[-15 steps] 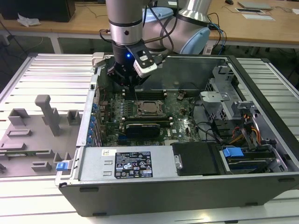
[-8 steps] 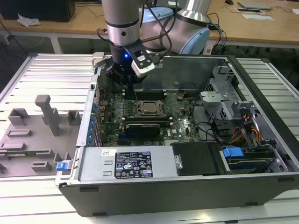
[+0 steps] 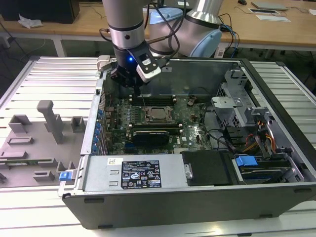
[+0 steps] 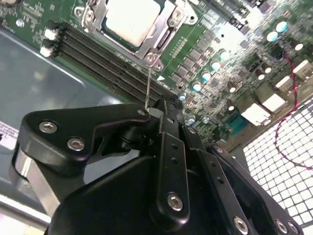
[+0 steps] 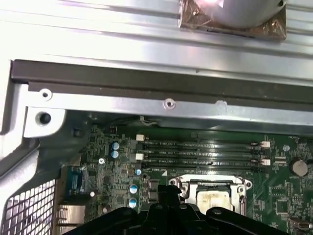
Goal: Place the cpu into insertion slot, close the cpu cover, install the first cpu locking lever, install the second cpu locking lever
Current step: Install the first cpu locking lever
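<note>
- Gripper (image 3: pixel 137 88) is hanging just beside the insertion slot (image 3: pixel 146 114), over the memory slots (image 4: pixel 98 54) bordering it; it is shut, but I cannot tell whether it is clamping anything.
- Locking lever (image 4: pixel 148 85), a thin bare wire rod, is running from a corner of the insertion slot straight to the gripper's tip, appearing to touch it there.
- Judging by its look, the lever is behaving as a light, stiff, springy and smooth rod, liable to slip or snap back; its free end, farthest from the insertion slot, is offering the best hold.
- Cpu (image 4: pixel 131 19) is lying flat inside the insertion slot, pale top up.
- Cpu cover (image 4: pixel 164 39) is sitting down around the cpu, framing it.
- Cpu is probably being light, rigid and fragile, so only its edges are suiting a grasp.
- Motherboard (image 4: pixel 230 63) is spreading around the insertion slot, inside the open computer case (image 3: pixel 197 197).
</note>
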`<state>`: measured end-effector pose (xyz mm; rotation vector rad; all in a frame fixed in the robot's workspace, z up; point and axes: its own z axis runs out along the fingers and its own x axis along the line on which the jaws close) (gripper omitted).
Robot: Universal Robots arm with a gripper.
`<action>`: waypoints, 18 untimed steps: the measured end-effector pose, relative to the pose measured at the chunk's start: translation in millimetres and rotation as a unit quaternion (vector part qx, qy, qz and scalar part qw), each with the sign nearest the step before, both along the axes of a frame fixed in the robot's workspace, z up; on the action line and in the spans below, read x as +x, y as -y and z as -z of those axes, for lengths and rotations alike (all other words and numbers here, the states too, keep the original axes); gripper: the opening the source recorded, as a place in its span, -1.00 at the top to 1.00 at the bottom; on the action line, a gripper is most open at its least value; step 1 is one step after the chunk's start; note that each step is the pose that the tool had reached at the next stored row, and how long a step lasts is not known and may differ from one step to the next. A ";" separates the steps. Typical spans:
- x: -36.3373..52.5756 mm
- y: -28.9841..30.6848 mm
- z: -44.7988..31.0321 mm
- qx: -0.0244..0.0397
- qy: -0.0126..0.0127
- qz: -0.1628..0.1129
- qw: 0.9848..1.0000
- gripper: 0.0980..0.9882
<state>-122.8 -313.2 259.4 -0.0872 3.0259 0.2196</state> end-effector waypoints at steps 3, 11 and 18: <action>-0.3 -0.1 0.0 0.016 0.002 -0.003 1.000 0.98; 39.3 4.2 0.6 0.017 0.002 -0.004 1.000 0.98; 57.1 5.6 3.4 0.017 0.021 -0.007 1.000 0.98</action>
